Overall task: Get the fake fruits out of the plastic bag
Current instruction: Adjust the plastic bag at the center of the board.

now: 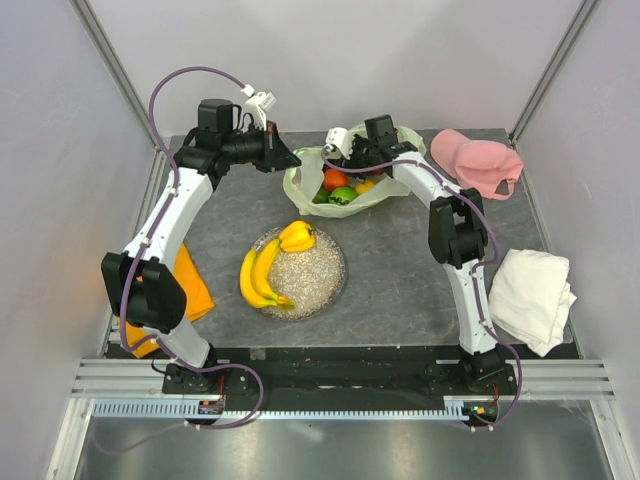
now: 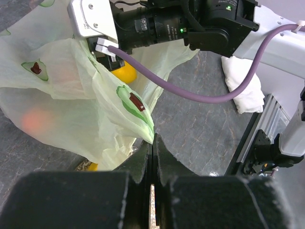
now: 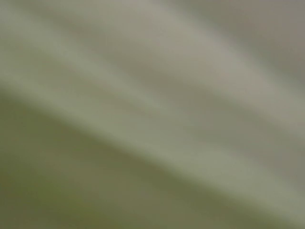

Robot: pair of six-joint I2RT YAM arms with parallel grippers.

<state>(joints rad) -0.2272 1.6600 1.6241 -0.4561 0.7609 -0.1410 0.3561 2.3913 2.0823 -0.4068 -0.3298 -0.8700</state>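
my left gripper (image 2: 152,155) pinches the rim of the limp, slippery plastic bag (image 2: 71,109), its surest hold; whether my right gripper (image 1: 350,156) inside is spread i cannot tell.

We count one plastic bag (image 1: 298,188) on the worktop (image 1: 400,270). Through its open mouth we make out four fruits: one orange (image 1: 335,179), two green round fruits (image 1: 343,195) and one small yellow fruit (image 1: 366,186). Whether more lie beneath them we cannot tell. One speckled round plate (image 1: 322,282) carries two more: one banana bunch (image 1: 258,276) and one yellow-orange fruit (image 1: 297,236). We count two cloths, one white folded cloth (image 1: 530,298) and one orange cloth (image 1: 190,285), and one pink cap (image 1: 475,160). Two arms reach in: one left arm (image 1: 165,225) and one right arm (image 1: 455,235). In the left wrist view we count at least two green prints (image 2: 133,100) on the bag.
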